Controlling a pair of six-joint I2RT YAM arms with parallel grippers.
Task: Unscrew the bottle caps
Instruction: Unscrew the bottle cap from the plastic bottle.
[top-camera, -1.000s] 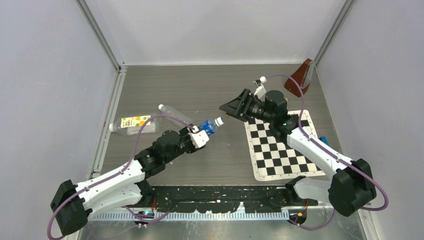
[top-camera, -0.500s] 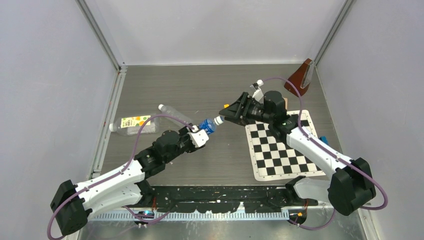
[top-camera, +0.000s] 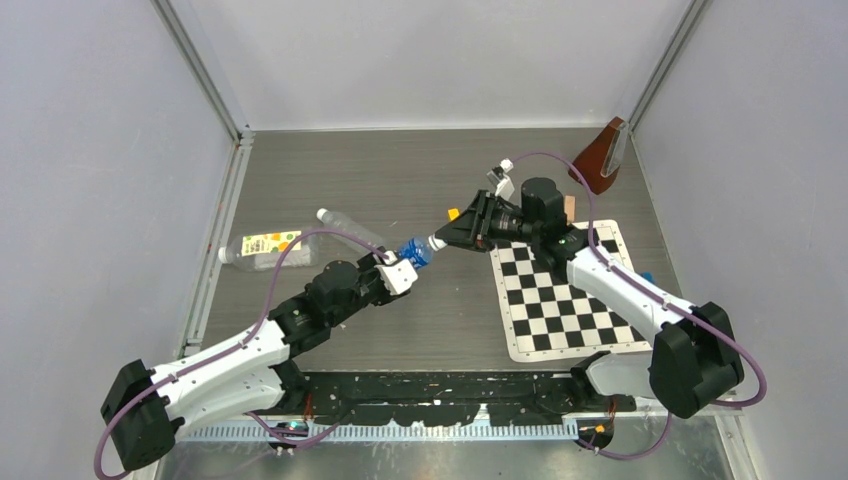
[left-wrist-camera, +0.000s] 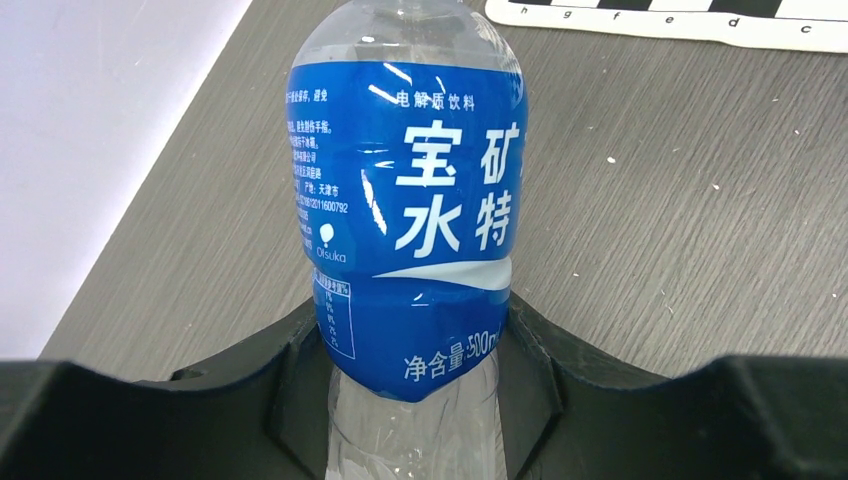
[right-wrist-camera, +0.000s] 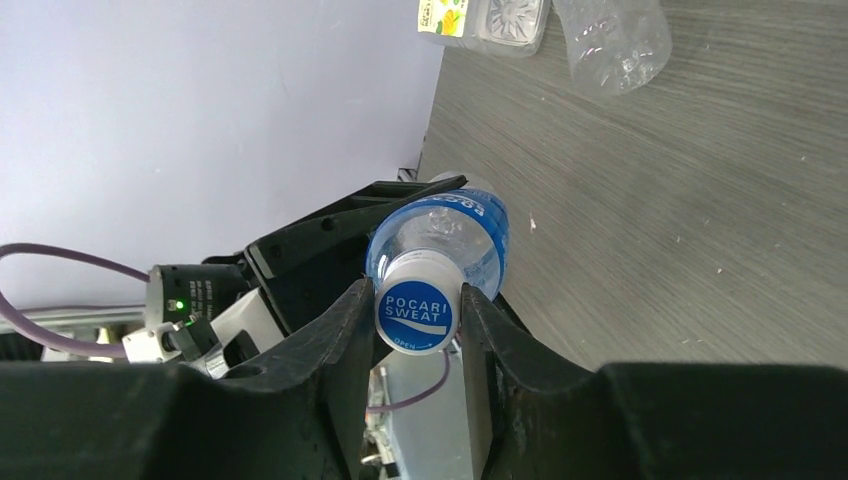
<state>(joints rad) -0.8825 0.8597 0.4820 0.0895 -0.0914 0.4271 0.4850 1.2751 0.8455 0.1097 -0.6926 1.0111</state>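
Pocari Sweat cap (right-wrist-camera: 417, 315) pinched between fingers of right gripper (top-camera: 446, 235), mid-table, just left of checkerboard (top-camera: 570, 290). Body of blue-labelled bottle (left-wrist-camera: 410, 230) clamped in left gripper (top-camera: 398, 270), neck pointing right, cap on it.

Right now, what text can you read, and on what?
"POCARI SWEAT": white round plastic cap.
"电解质饮料", "宝矿", "水特", "Otsuka", "净含量:500m": blue label on small clear plastic bottle.
"g f e d c": black-and-white checkerboard sheet edge.
Blue label's fine print, yellow-orange label: too small.
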